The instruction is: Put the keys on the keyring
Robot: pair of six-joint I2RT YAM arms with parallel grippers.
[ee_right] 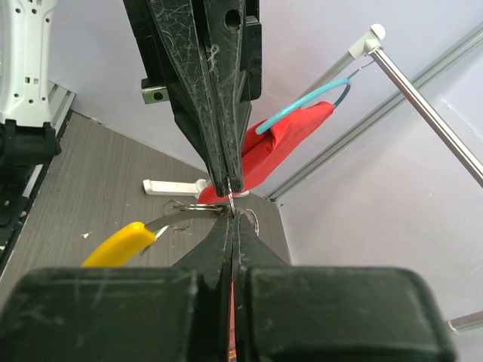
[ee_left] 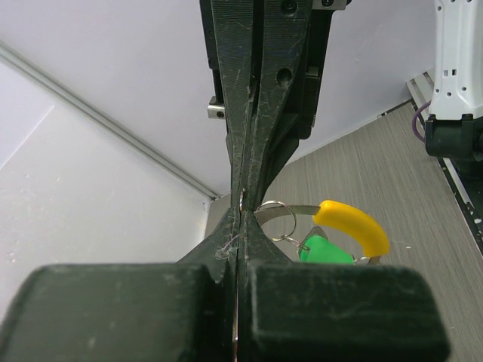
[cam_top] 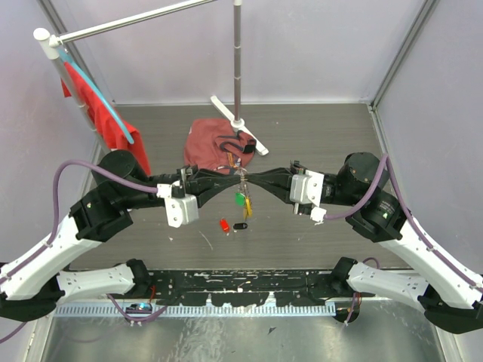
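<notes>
— Grey wood-grain bench (cam_top: 324, 234) between pale walls. What is at the back of it?
— A pole stand (cam_top: 238, 121) with white feet, upright. Just in front of it, to the left, lies a crumpled maroon cloth (cam_top: 205, 151). A red cloth (cam_top: 94, 105) hangs from a rail at the far left.
— And the arms?
— They meet tip to tip over mid-bench. The left pincer (cam_top: 235, 177) comes in from the left and the right pincer (cam_top: 250, 178) from the right, nearly touching.
— Spread or closed?
— Both are pressed together. Each wrist view shows its own fingers tight against one another with a sliver of silvery wire between the tips, so each pinches the keyring (ee_left: 270, 205).
— Where is that ring, then?
— Between the two pincers, held off the bench. The fingers hide most of the loop; only a curve of wire shows beside them.
— Any keys on it?
— A yellow key (ee_left: 352, 226) hangs at it, its metal blade reaching to the wire. A green key (ee_left: 324, 250) sits just left of the yellow one; I cannot tell whether it is threaded on.
— Others?
— Two lie flat on the bench, nearer the arm bases: a red key (cam_top: 224, 225) and, just right of it, a black key (cam_top: 240, 225), close but apart.
</notes>
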